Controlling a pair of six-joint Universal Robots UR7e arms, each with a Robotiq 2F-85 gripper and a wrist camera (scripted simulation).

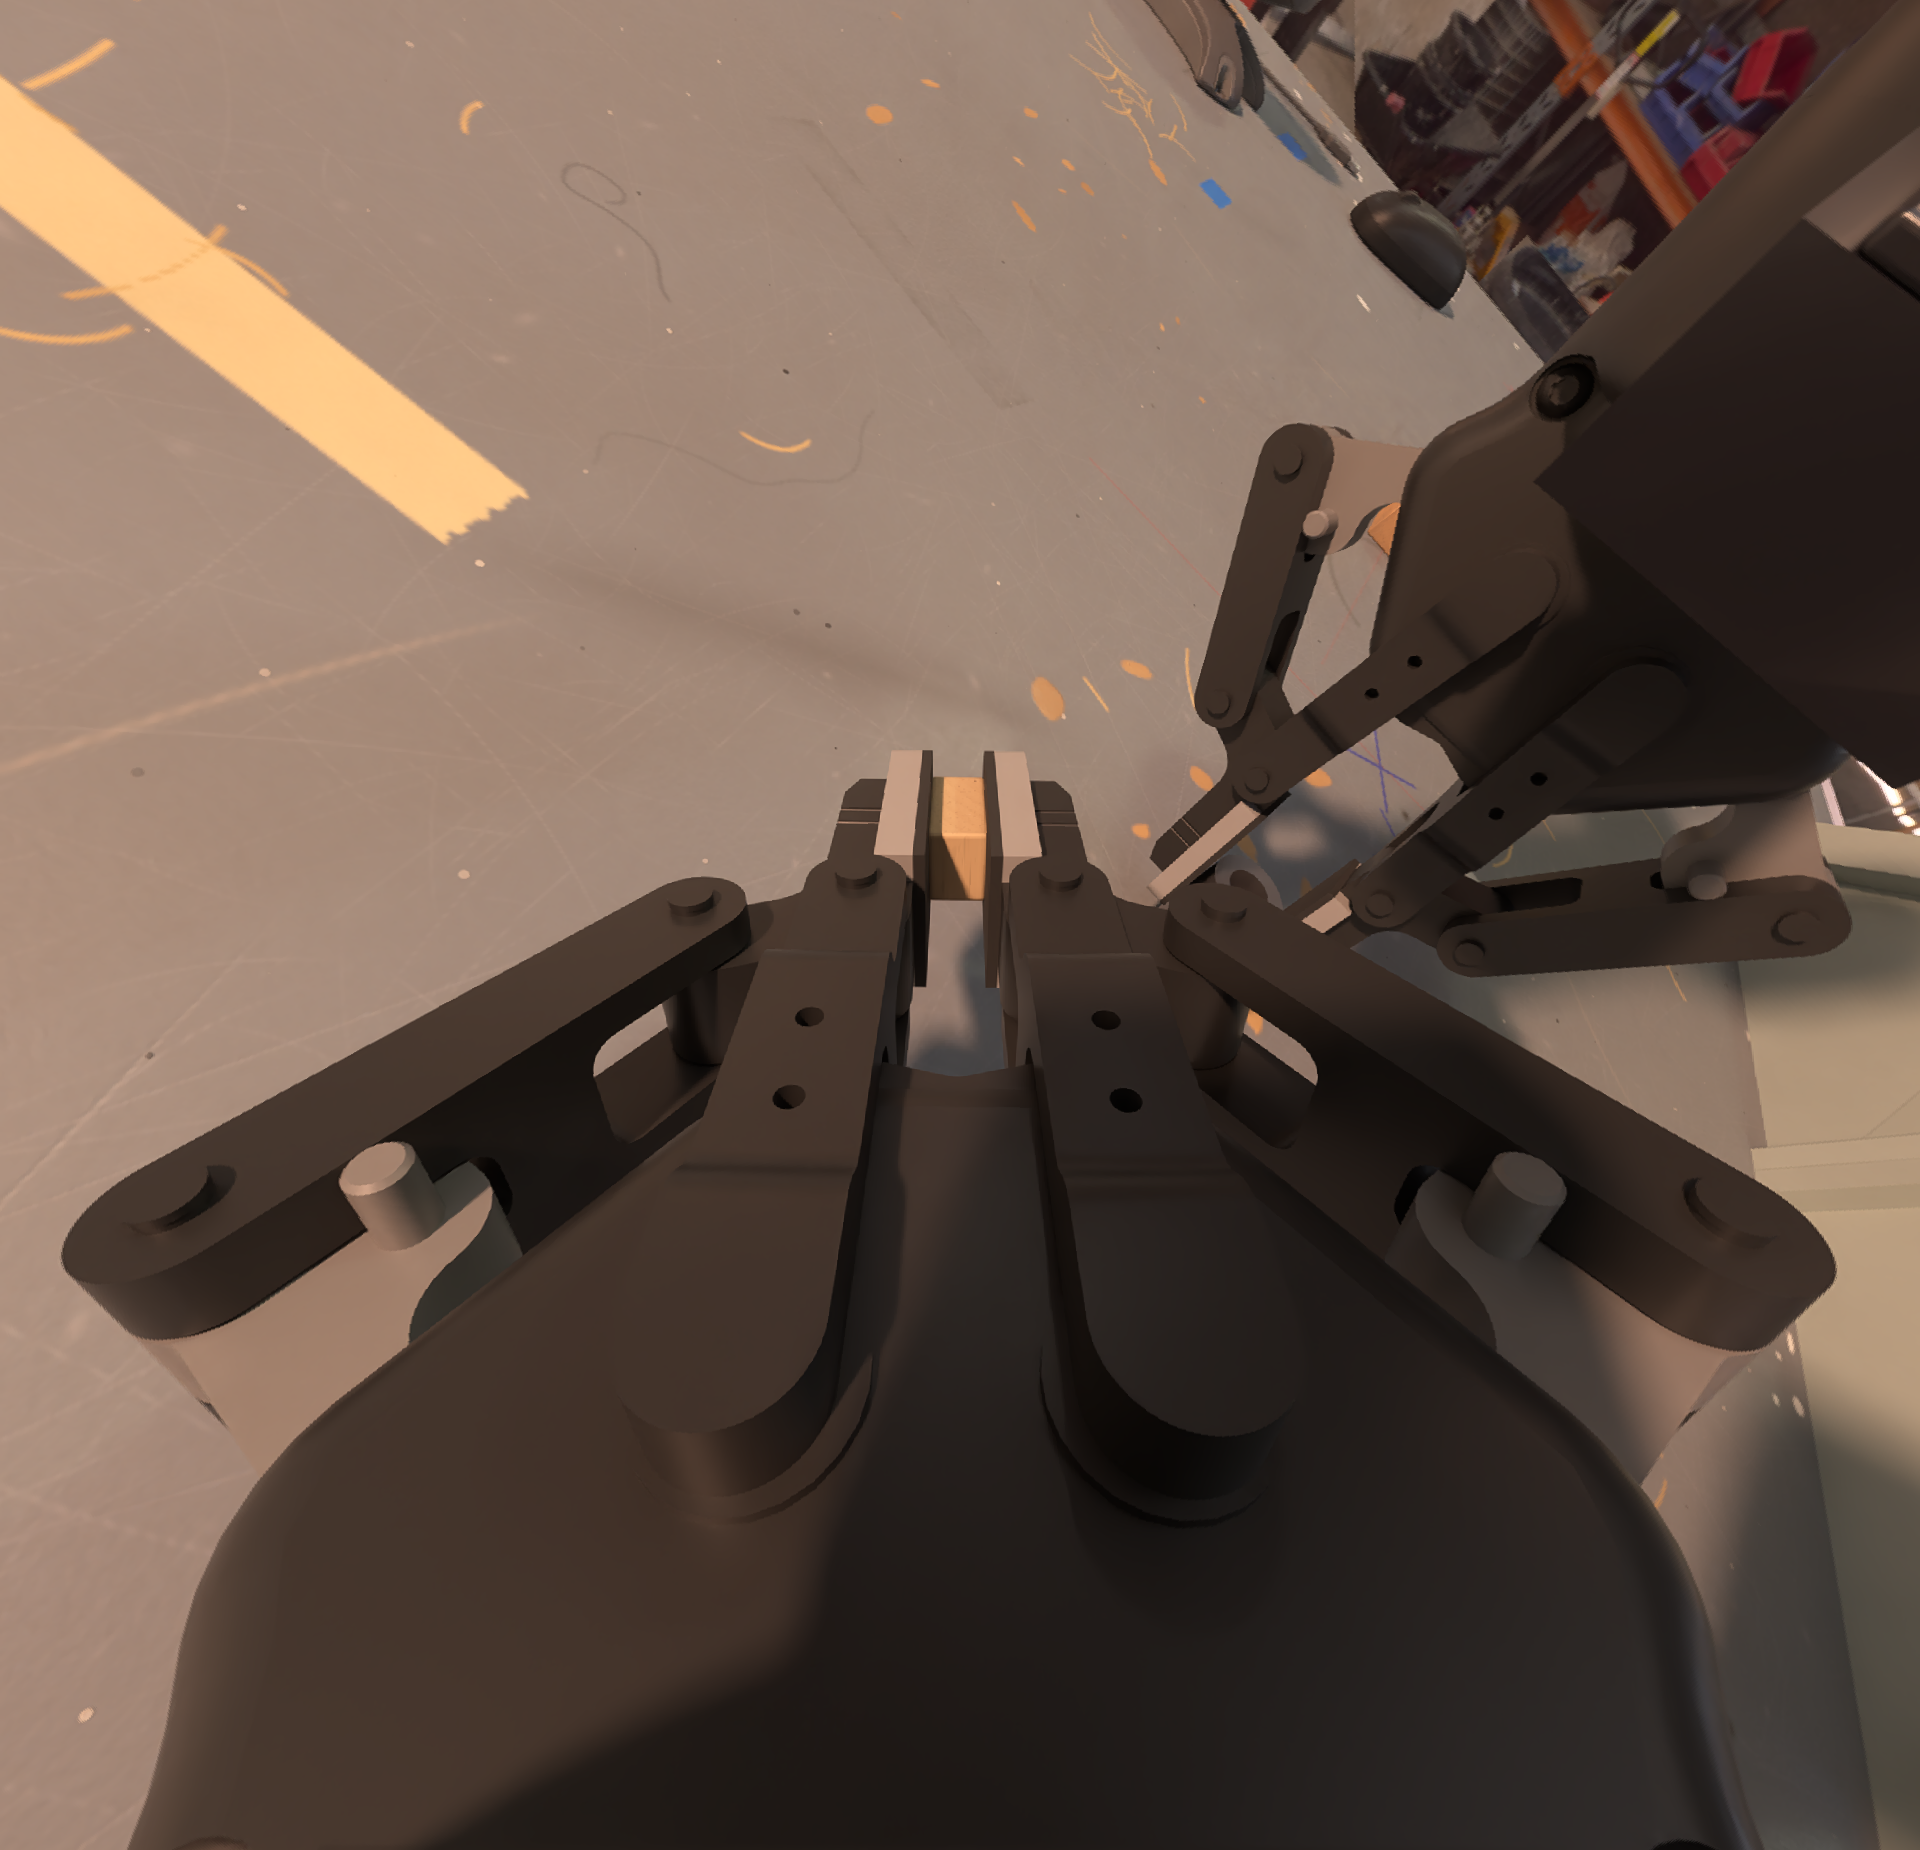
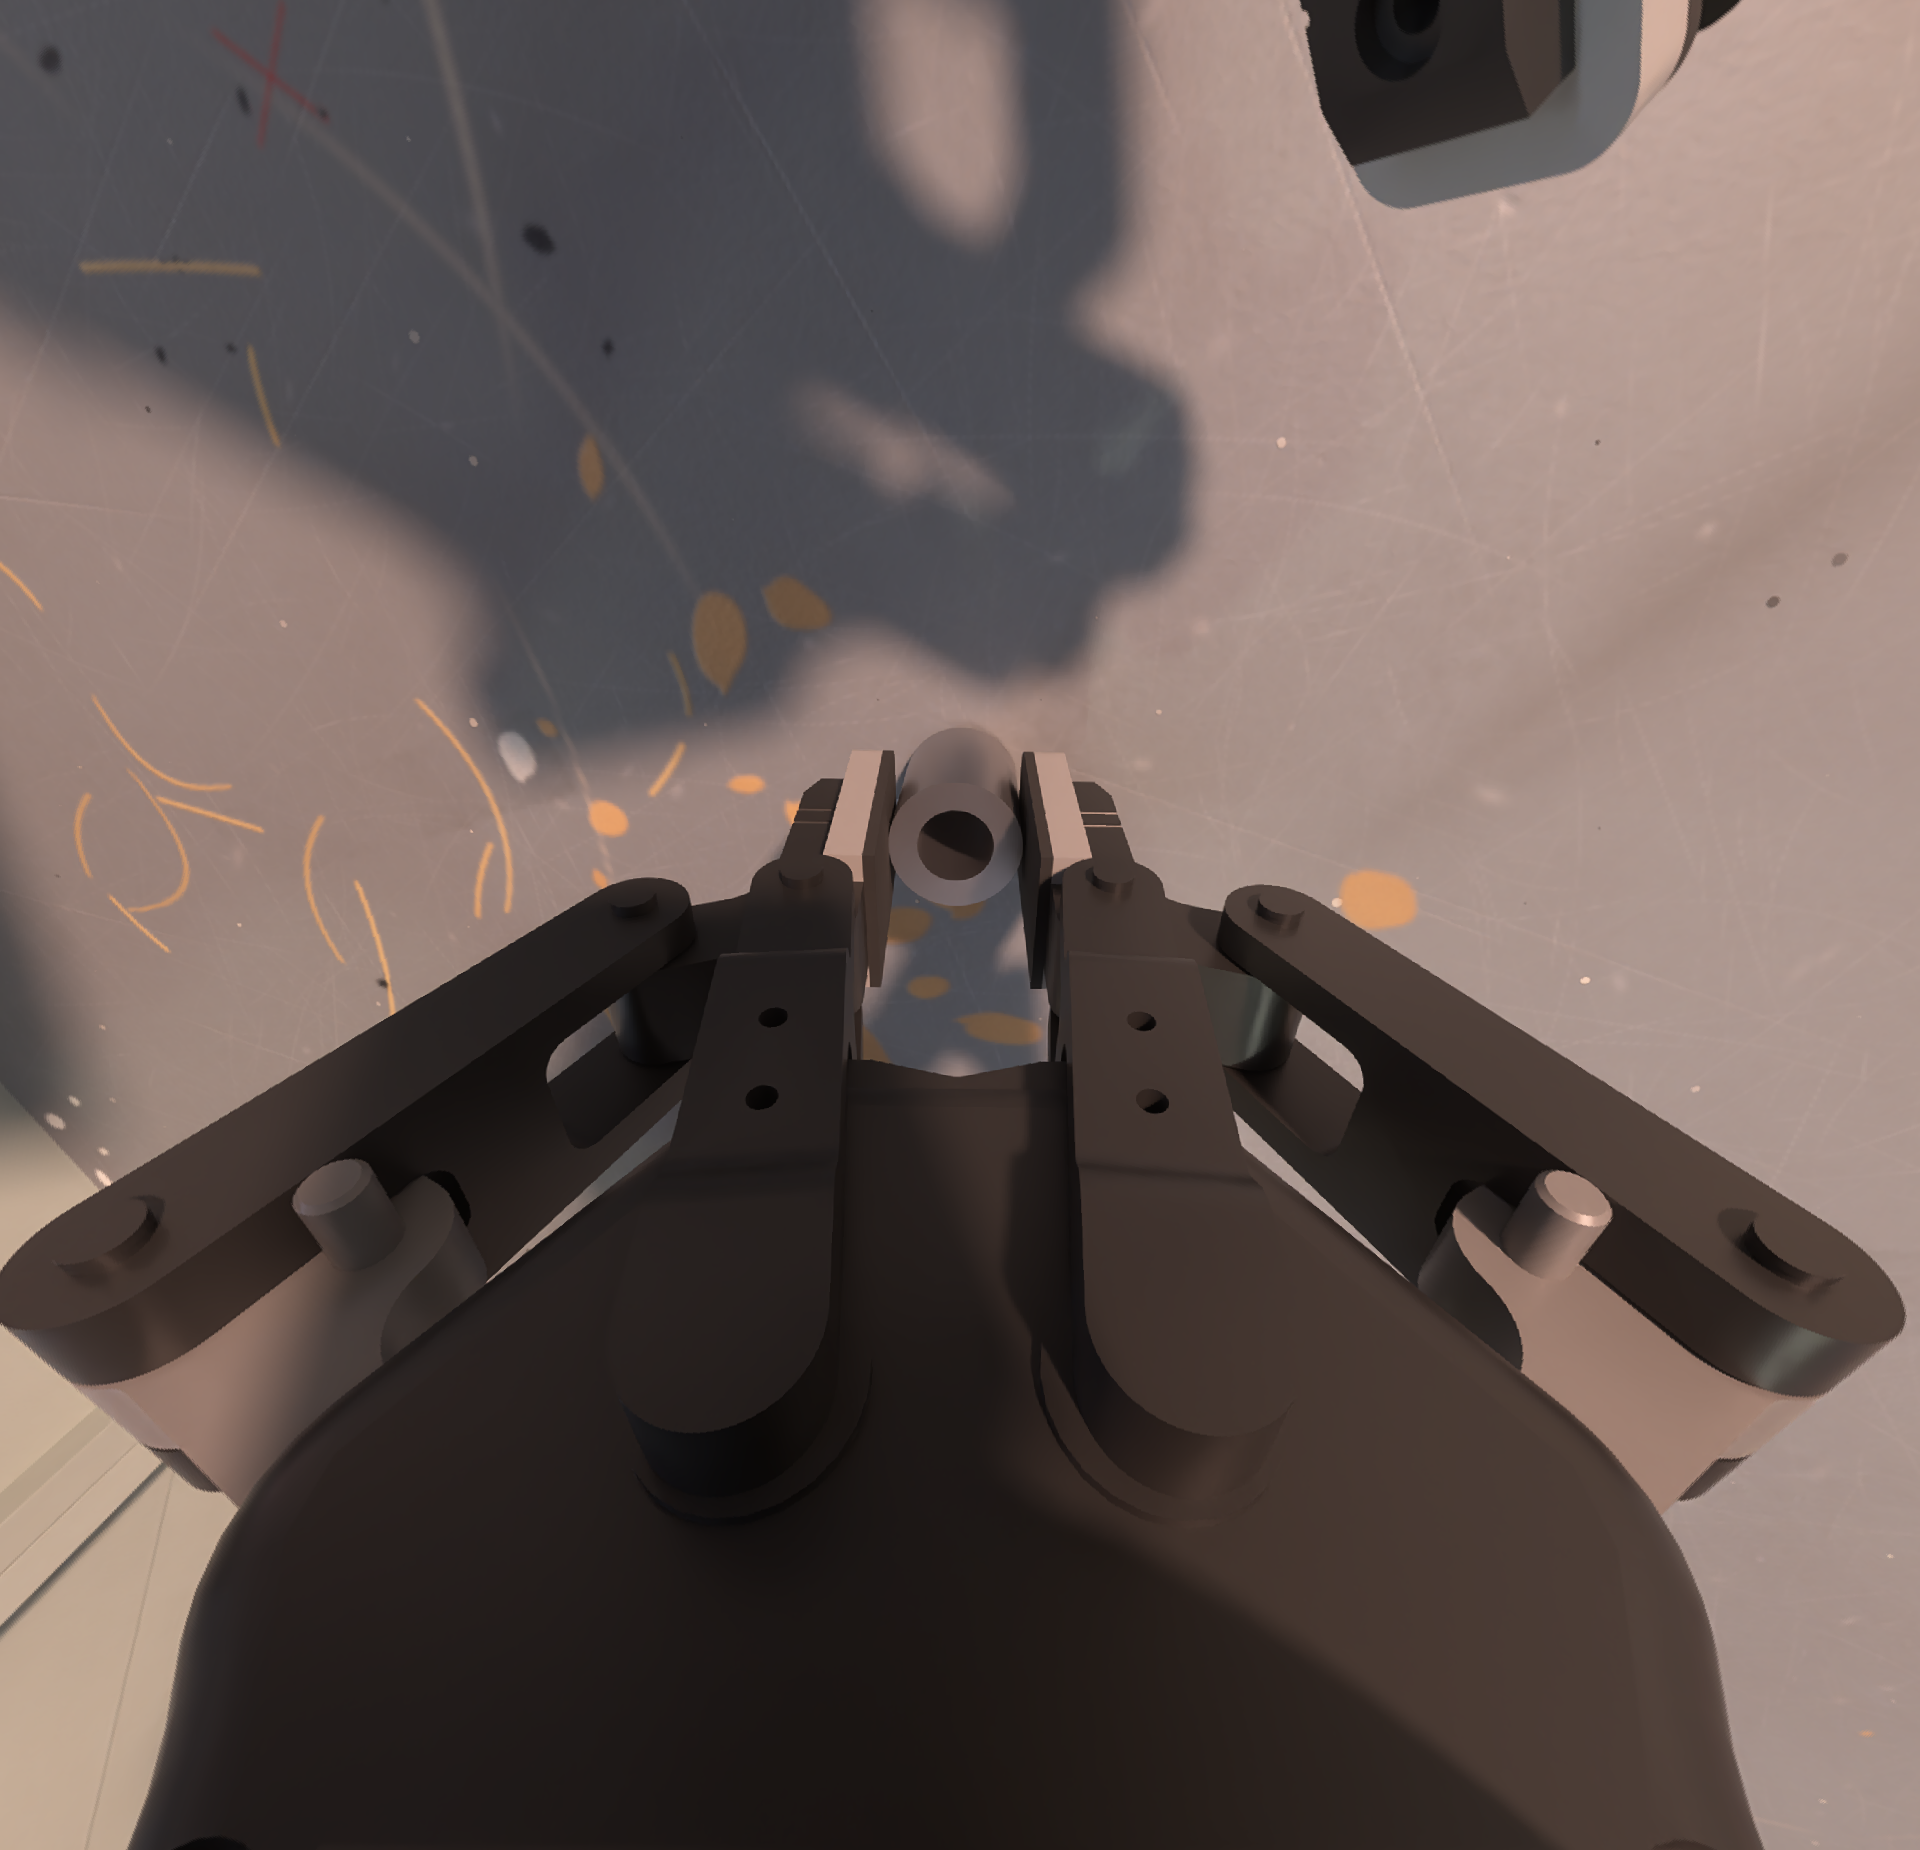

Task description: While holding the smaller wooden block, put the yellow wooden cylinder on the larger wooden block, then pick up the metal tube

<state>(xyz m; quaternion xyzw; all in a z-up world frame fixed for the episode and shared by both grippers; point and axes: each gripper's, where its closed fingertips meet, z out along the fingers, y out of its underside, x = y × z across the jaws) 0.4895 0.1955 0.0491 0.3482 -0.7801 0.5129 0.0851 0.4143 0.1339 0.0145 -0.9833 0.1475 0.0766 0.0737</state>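
In the left wrist view my left gripper (image 1: 958, 801) is shut on the smaller wooden block (image 1: 958, 850), a pale cube held between the pads above the grey table. In the right wrist view my right gripper (image 2: 956, 798) is shut on the grey metal tube (image 2: 906, 853), with its open end facing the camera, held above the table. The right gripper also shows in the left wrist view (image 1: 1262, 875), close to the right of my left fingers. A small orange-tan patch (image 1: 1387, 530) shows behind its linkage; I cannot tell what it is. No larger block or yellow cylinder shows clearly.
A strip of tan tape (image 1: 260, 325) lies on the scratched, paint-flecked table (image 1: 623, 657) at the left. A dark domed object (image 1: 1411, 247) sits near the far table edge, with shelving beyond. Part of the left arm (image 2: 1496, 55) hangs at the top right of the right wrist view.
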